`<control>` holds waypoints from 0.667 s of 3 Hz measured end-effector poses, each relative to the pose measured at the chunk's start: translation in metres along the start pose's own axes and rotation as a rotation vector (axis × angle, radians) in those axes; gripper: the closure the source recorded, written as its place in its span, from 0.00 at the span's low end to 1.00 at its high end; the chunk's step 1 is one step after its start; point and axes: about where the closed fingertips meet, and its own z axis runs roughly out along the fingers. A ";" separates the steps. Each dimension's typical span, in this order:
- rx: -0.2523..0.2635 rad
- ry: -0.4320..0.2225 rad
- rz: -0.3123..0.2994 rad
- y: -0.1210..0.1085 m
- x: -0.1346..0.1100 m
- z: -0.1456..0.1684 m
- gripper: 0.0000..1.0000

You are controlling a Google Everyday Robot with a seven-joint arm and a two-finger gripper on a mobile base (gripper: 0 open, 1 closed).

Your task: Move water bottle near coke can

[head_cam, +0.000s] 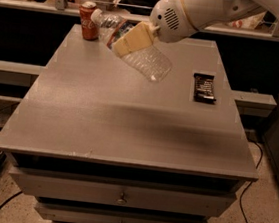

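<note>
Our gripper (130,39), clamped around the bottle (147,63), holds it tilted above the table, cap end pointing toward the can (89,22).

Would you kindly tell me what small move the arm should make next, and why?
Probably move the claw toward the can at the back left while lowering it. It is shut on the water bottle, which appears to hang tilted above the table, its cap end still well in front of the coke can at the back left corner, so carrying it further back to the can and setting it down there seems to be what remains.
</note>
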 end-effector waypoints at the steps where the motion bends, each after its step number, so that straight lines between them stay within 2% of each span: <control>1: 0.009 -0.022 0.027 -0.005 -0.004 0.010 1.00; 2: 0.020 -0.086 0.114 -0.022 -0.010 0.022 1.00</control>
